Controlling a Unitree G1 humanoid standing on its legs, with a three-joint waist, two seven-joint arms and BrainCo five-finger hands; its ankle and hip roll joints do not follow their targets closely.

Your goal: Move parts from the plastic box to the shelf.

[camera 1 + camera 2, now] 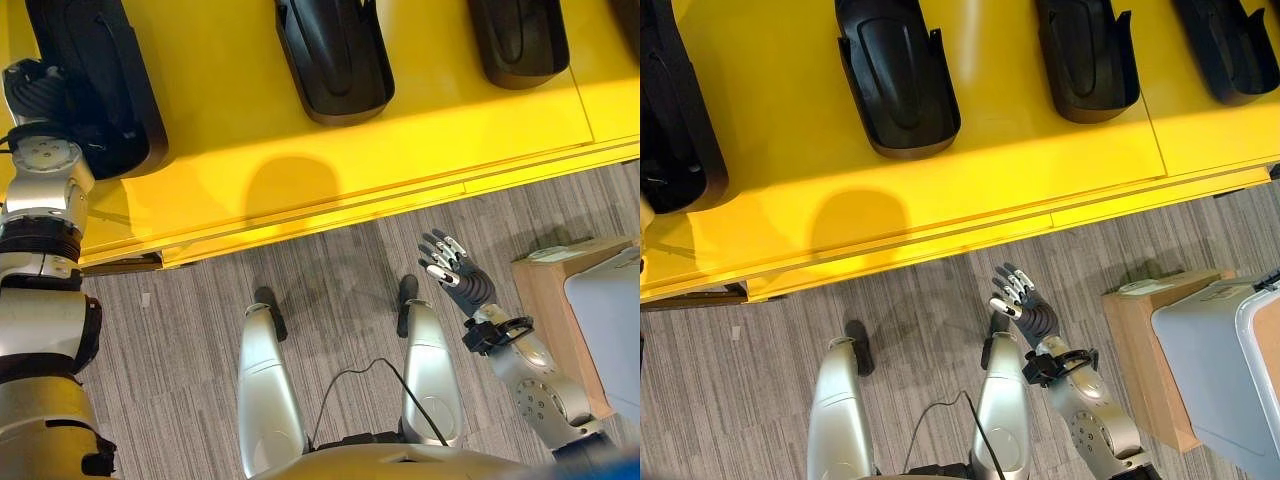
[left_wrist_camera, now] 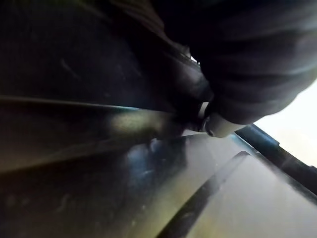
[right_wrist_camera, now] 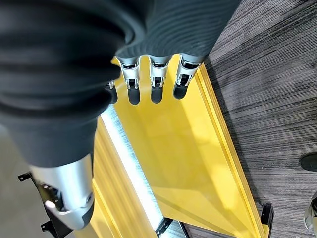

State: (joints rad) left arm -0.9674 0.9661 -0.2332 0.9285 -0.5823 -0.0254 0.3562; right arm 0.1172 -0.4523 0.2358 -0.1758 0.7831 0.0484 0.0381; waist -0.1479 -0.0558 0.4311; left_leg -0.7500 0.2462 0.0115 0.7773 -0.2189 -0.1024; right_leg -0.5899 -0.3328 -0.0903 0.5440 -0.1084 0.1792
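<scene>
- Black moulded parts, glossy, elongated shells with a rounded near end and raised side walls, lie on the yellow shelf (image 1: 400, 150); each has its long axis running from the shelf's front edge toward the back, rounded end nearest the robot.
- Leftmost part (image 1: 95, 80): at the shelf's left end. The left hand (image 1: 28, 90) is against its left side; fingers are hidden behind the part, so their state cannot be told. The left wrist view gives a close dark glossy surface.
- Second part (image 1: 335, 55): mid-shelf, well apart from the first, parallel to it.
- Third part (image 1: 520, 40): further right, same lie.
- Fourth part (image 1: 1230, 45): at the right end, seen in the right eye view.
- Right hand (image 1: 455, 272): over the grey floor (image 1: 200, 290) before the shelf, fingers relaxed and spread, holding nothing.
- Cardboard box (image 1: 550, 290): on the floor at right.
- Plastic box (image 1: 1215, 370): grey, just right of the cardboard one.
</scene>
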